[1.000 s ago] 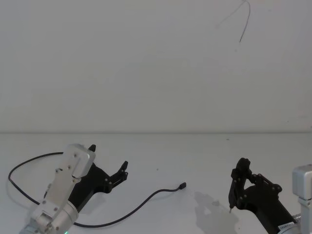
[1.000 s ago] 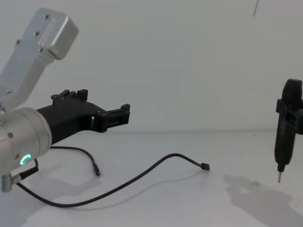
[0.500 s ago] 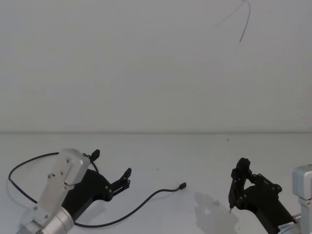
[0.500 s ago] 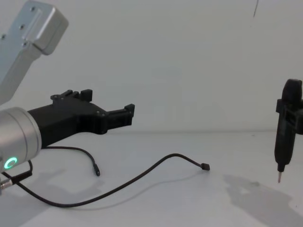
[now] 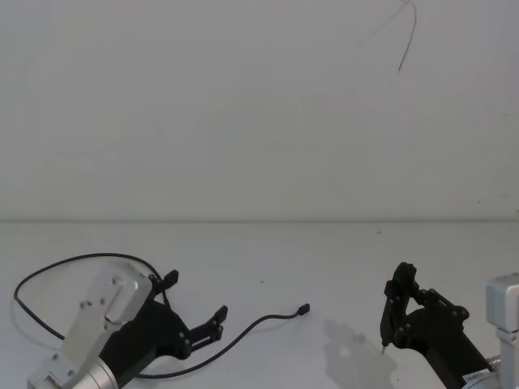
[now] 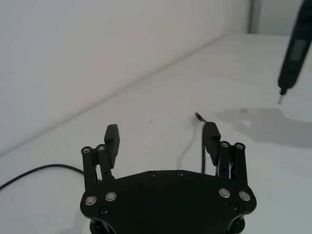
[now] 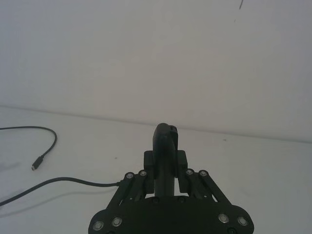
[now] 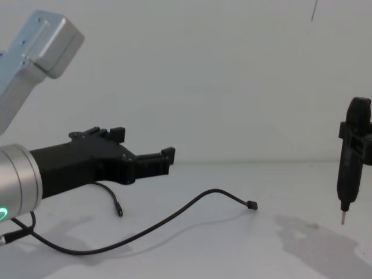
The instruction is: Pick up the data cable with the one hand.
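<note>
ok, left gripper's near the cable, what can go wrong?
1. The data cable is thin and lies flat on the table; the open fingers of the left gripper may close over it or scrape the surface.
2. Its slack loops behind the left arm, so lifting could snag there.
The right gripper, holding a pen-shaped tool at the right, looks uninvolved.

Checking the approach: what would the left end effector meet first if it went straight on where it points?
Likely the cable, lying on the table ahead, beside one finger of the open left end effector; how high it hovers is unclear. The right end effector holds a tool.
</note>
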